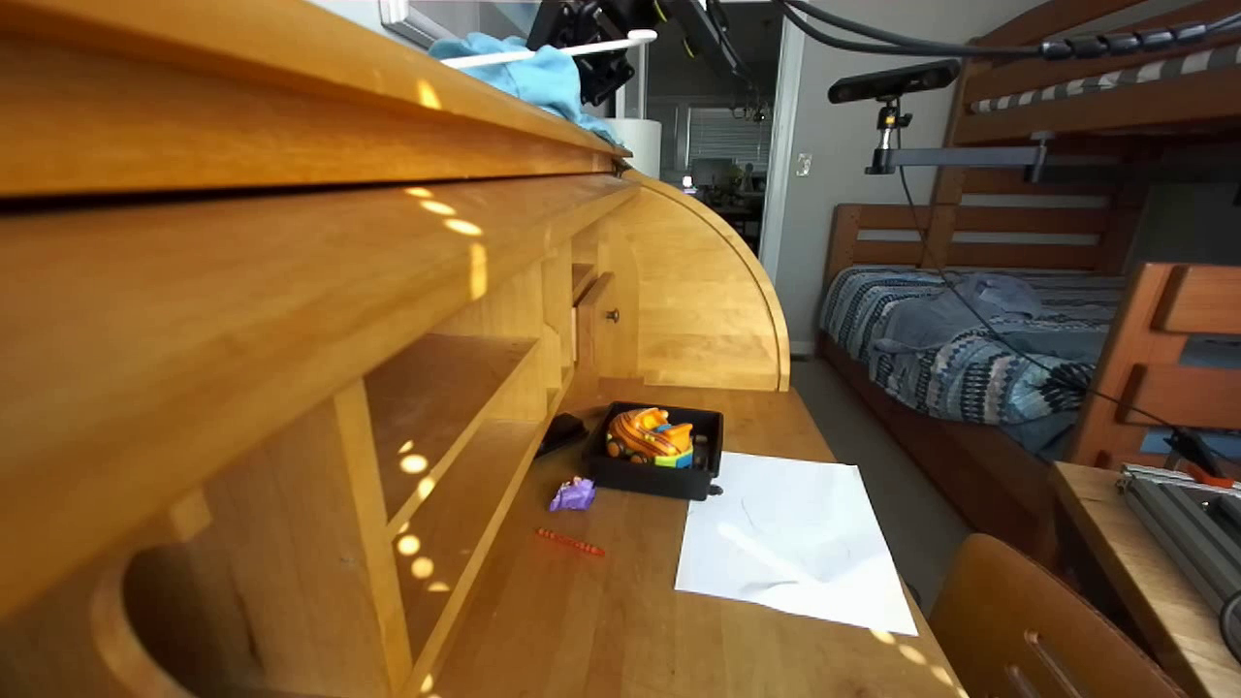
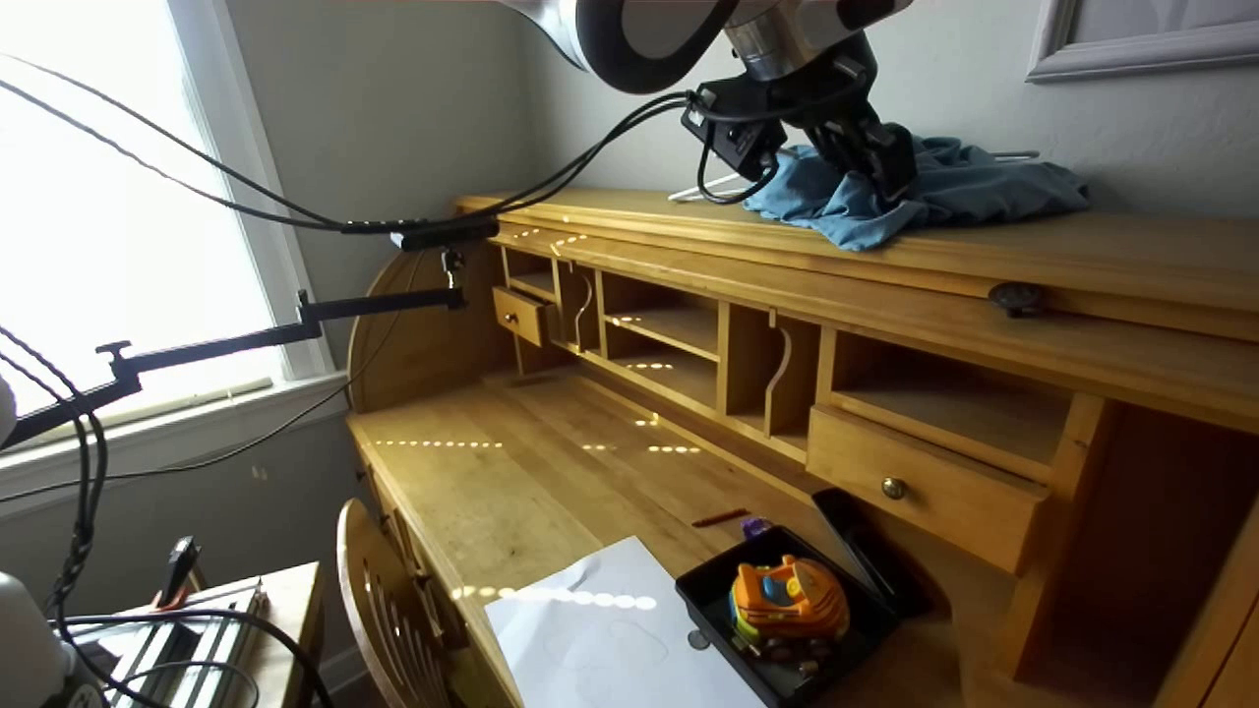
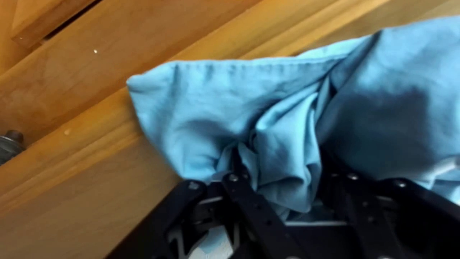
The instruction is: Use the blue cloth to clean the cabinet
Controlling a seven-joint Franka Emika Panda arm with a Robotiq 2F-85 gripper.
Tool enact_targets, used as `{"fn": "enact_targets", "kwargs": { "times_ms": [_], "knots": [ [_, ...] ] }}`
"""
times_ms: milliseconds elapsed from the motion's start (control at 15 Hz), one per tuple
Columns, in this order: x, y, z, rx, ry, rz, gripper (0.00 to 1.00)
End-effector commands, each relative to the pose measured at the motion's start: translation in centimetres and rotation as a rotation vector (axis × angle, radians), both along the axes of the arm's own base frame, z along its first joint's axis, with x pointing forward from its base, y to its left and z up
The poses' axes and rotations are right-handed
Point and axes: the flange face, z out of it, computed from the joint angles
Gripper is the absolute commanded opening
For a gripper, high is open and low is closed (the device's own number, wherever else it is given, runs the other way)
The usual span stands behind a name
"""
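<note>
The blue cloth lies bunched on top of the wooden cabinet, a roll-top desk [image 2: 1161, 241]. The cloth shows in both exterior views [image 1: 543, 82] [image 2: 1003, 187] and fills much of the wrist view [image 3: 215, 93]. One corner of it hangs over the front edge of the top. My gripper [image 2: 885, 177] points down into the cloth. In the wrist view, the gripper [image 3: 282, 169] has a thick fold of cloth bunched between its fingers and is closing on it. The fingertips are partly hidden by cloth.
A white rod [image 1: 572, 50] lies by the cloth on the top. A black knob [image 2: 1018, 298] sticks out below the top edge. On the desktop are a black tray [image 2: 713, 570] with an orange toy [image 2: 787, 600], white paper [image 1: 795, 543], a red crayon [image 1: 570, 542] and a purple toy [image 1: 573, 494].
</note>
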Motion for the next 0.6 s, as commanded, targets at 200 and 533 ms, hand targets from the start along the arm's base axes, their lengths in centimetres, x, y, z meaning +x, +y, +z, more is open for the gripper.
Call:
{"fn": "enact_targets", "kwargs": {
  "times_ms": [200, 533],
  "knots": [
    [0.5, 1.9, -1.1, -0.023, 0.052, 0.080, 0.01],
    [-1.5, 9.5, -1.7, -0.095, 0.093, 0.306, 0.02]
  ]
}}
